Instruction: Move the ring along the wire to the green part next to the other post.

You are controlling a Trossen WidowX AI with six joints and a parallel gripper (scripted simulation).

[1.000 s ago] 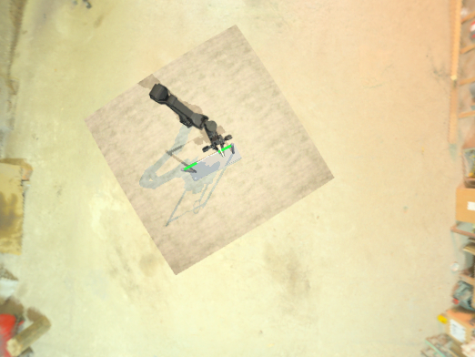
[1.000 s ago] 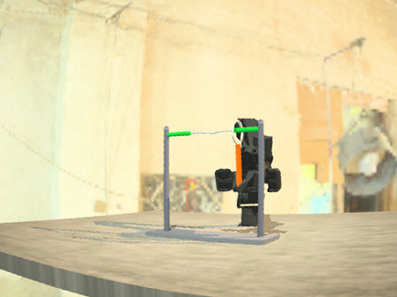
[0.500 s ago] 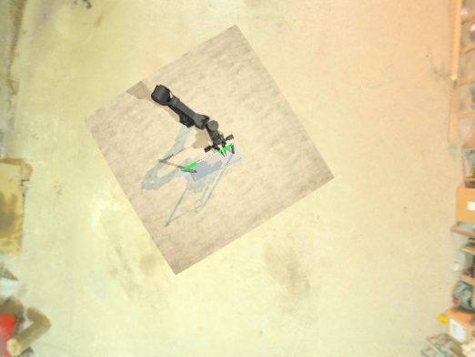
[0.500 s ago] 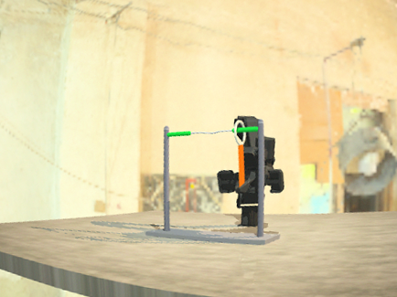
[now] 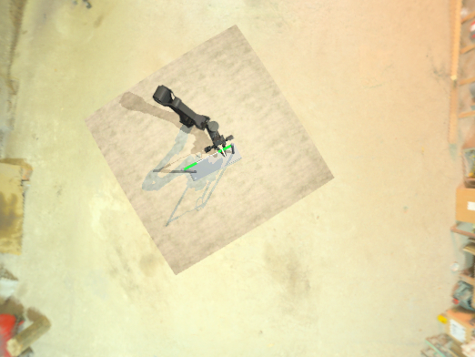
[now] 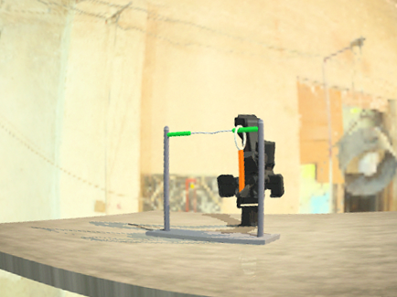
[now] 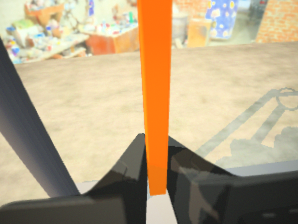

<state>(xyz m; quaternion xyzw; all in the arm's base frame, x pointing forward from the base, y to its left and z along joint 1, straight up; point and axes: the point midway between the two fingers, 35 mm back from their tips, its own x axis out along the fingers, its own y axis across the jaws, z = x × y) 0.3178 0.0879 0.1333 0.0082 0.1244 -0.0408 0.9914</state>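
Note:
The orange handle (image 6: 241, 168) (image 7: 157, 95) stands nearly upright, slightly tilted, below the white ring (image 6: 239, 148). My gripper (image 6: 243, 190) (image 7: 150, 138) is shut on the handle near its lower end. The ring is around the right green part (image 6: 251, 130), close to that part's inner end, in the exterior view. The right post (image 6: 260, 180) stands a little to the right of the handle there. The thin grey wire (image 6: 212, 132) runs left from this green part to the other green part (image 6: 179, 134) (image 5: 190, 166). Exact clearance between ring and grey wire is too small to tell.
The left post (image 6: 166, 179) stands at the far end of the grey base (image 6: 193, 236). In the wrist view a post (image 7: 31, 122) rises close on the left side of the fingers. The arm (image 5: 188, 114) reaches in from behind the wire.

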